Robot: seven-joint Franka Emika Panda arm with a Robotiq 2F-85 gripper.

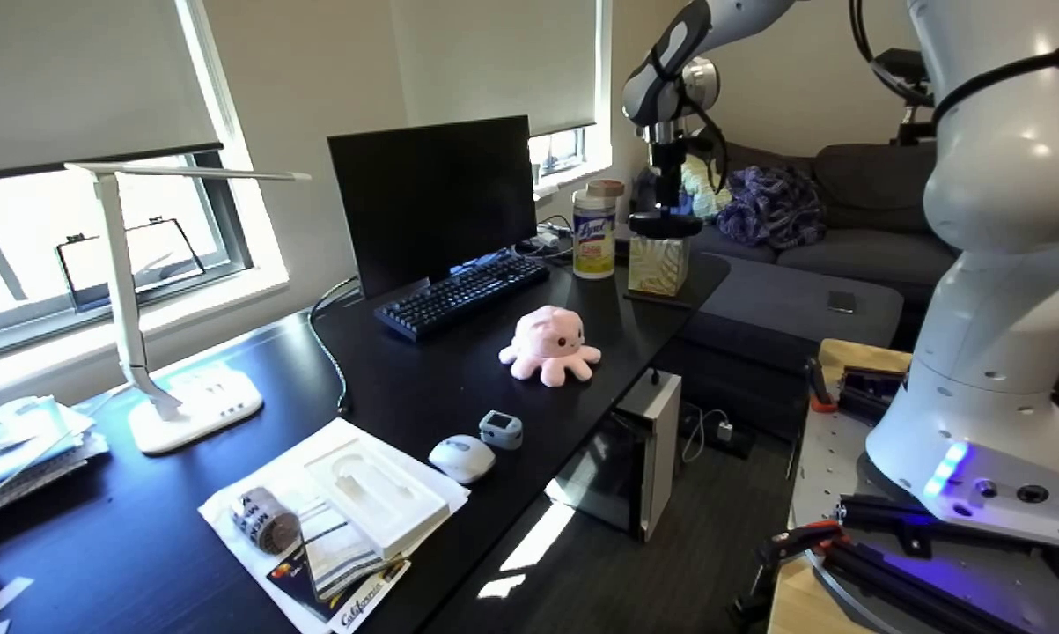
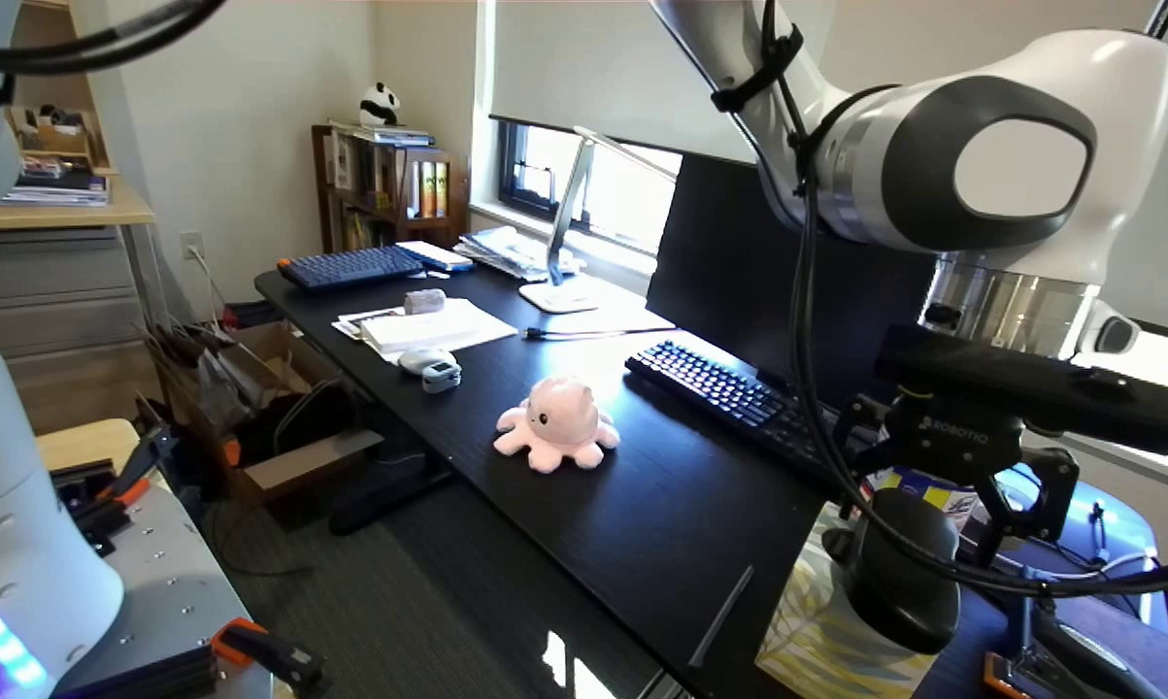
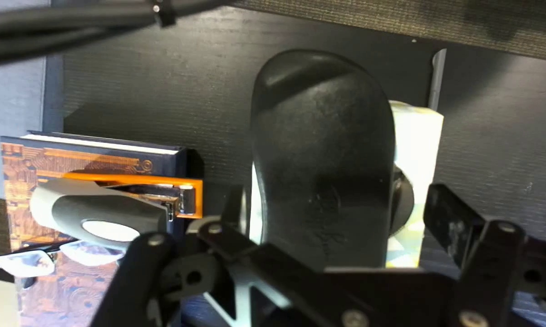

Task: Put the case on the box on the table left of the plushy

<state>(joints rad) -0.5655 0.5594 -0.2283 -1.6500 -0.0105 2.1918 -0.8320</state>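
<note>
Black glasses case [image 3: 322,150]: resting on top of the leaf-patterned cardboard box [image 2: 817,631], between the two fingers [image 3: 450,220] of the pincer [image 3: 343,215]; its rounded end juts past the box toward the front edge, the long side of the desk [image 2: 666,544] that faces the robot base.
Pincer: released, the fingers spread wide with the case between them; in the wrist view a gap shows on both sides. Whether the fingertips reach down beside the case or stop above it, I cannot tell.
Leaf-patterned box: in both exterior views, near the corner where the front edge meets the short end by the grey sofa [image 1: 872,251].
Short end: a patterned book [image 3: 59,304] carries a stapler [image 3: 89,206] and eyeglasses [image 3: 75,250], apart from the box.
Toward the back edge: the Lysol canister [image 1: 593,233] stands just beside the box; farther along, a keyboard [image 1: 463,295] lies before the monitor [image 1: 437,207].
Pink octopus plush [image 1: 551,345]: near the front edge, well apart from the box.
Room to move: black top stretches between plush and box, the front edge along one side, the keyboard along the other; a thin grey strip [image 2: 722,616] lies near the box, running toward the front edge.
Beyond the plush: a pulse oximeter [image 1: 501,430] and white mouse [image 1: 462,458], side by side.
</note>
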